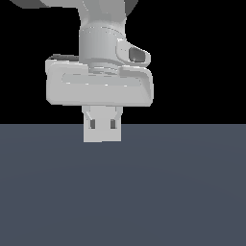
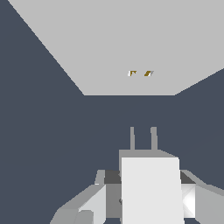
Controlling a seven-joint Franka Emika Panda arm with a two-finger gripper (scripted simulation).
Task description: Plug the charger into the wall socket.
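Note:
In the wrist view my gripper (image 2: pixel 147 197) is shut on the charger (image 2: pixel 151 183), a plain white block with its two thin prongs (image 2: pixel 143 138) pointing forward. One grey finger (image 2: pixel 94 202) shows on each side of the block. Ahead stands the wall socket (image 2: pixel 109 48), a large flat white plate with two small orange dots (image 2: pixel 140 73) at its centre. The prongs stay short of the plate, with a band of dark floor between, and line up roughly with the dots. In the exterior view the gripper (image 1: pixel 102 126) hangs low, with a white block (image 1: pixel 102 135) under the hand.
A dark blue-grey floor (image 1: pixel 182 192) spreads beneath the arm, with black background above it. The arm's grey wrist and hand (image 1: pixel 100 86) fill the upper middle of the exterior view and hide whatever lies behind them.

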